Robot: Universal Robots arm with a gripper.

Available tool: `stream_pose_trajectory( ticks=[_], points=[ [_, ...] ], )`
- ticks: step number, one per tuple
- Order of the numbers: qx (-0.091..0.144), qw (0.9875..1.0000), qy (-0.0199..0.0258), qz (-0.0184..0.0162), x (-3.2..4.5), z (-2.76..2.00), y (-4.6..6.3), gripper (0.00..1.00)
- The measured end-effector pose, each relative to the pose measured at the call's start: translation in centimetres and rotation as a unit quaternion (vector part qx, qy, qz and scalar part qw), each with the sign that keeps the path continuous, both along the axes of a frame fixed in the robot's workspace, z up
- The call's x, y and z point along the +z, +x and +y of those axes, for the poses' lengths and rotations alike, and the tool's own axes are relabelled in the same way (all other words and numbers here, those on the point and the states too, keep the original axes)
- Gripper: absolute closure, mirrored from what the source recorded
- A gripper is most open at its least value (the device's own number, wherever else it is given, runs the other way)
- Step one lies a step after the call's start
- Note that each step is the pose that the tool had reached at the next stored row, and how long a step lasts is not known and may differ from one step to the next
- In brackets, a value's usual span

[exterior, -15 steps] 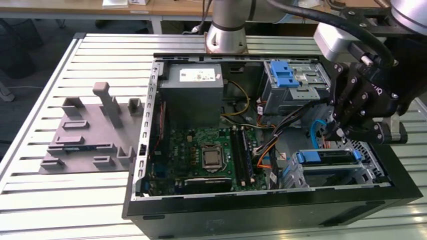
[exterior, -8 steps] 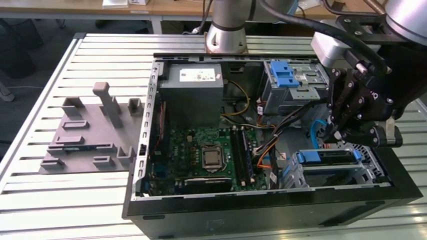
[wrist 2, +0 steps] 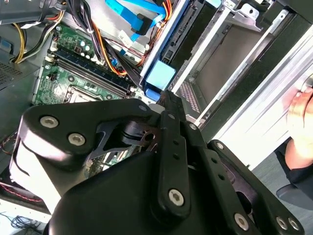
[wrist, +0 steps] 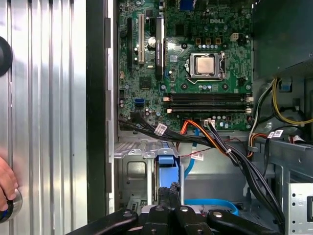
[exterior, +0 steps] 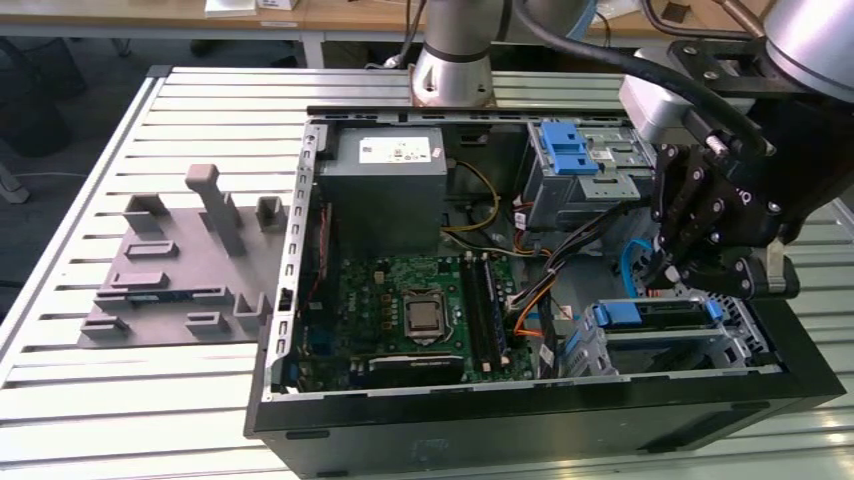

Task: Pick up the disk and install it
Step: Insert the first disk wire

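Observation:
The disk [exterior: 654,316] lies flat in the silver bay at the near corner of the open computer case [exterior: 534,405], on the exterior view's right. Its blue bracket [exterior: 618,314] faces the motherboard and also shows in both wrist views [wrist 2: 159,76] [wrist: 165,161]. My black gripper [exterior: 678,282] hangs just above the disk. In both wrist views the gripper [wrist 2: 166,98] [wrist: 168,188] has its fingers pressed together, shut, with the tips right at the blue bracket and nothing between them.
The green motherboard [exterior: 414,310] with bundled cables [wrist: 220,142] lies beside the bay. A grey power supply [exterior: 380,180] and a silver cage with a blue latch [exterior: 581,155] stand at the far side. A grey fixture [exterior: 174,270] sits on the slatted table. A person's hand [wrist: 5,181] rests outside the case.

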State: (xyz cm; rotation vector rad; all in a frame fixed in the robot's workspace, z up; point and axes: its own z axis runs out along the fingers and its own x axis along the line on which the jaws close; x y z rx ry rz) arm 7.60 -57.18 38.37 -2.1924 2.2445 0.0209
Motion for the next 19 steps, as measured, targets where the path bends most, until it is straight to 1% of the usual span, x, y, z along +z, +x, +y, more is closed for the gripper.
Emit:
stream_pose_trajectory(
  ticks=[13,19],
  points=[
    [0.000,1.0000,0.0000,0.0000,-0.39,0.00,0.01,0.89],
    [0.000,1.0000,0.0000,0.0000,-0.41,0.00,0.57,0.89]
  ],
)
